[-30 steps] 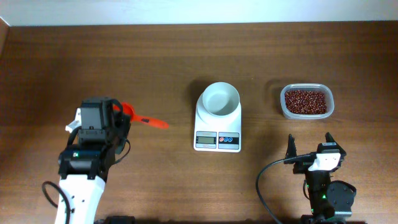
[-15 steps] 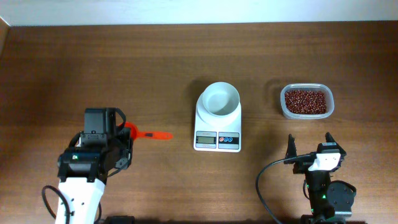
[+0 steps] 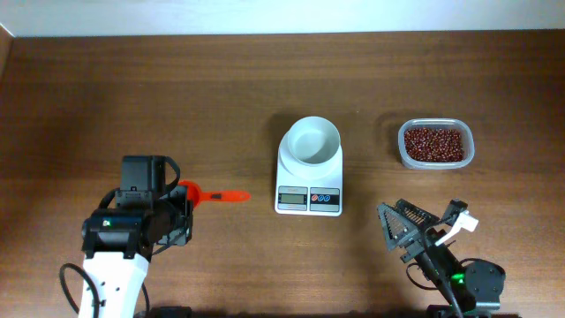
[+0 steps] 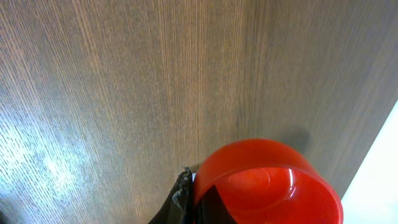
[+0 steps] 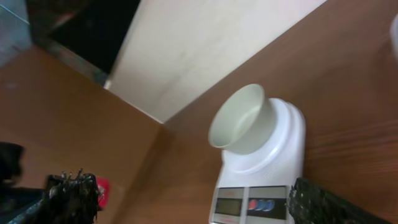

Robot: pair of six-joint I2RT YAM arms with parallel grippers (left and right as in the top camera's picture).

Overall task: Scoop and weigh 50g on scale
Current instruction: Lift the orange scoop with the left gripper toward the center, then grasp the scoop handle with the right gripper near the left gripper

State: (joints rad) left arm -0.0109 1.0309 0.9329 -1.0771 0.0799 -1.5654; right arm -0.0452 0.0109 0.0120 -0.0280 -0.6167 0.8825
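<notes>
while the left hand (image 3: 177,201) is pinched shut on the red plastic scoop (image 3: 221,195) near its bowl end, the handle juts to that hand's right, toward the small white digital scale (image 3: 309,181) and its white round bowl (image 3: 311,141), well apart. the right hand (image 3: 428,221) is spread wide and empty, the scale ahead to its left, the clear tub of red-brown beans (image 3: 434,144) straight ahead. held so near the bowl, the scoop may twist or slip, and crossing to the beans could clip the scale's bowl.
</notes>
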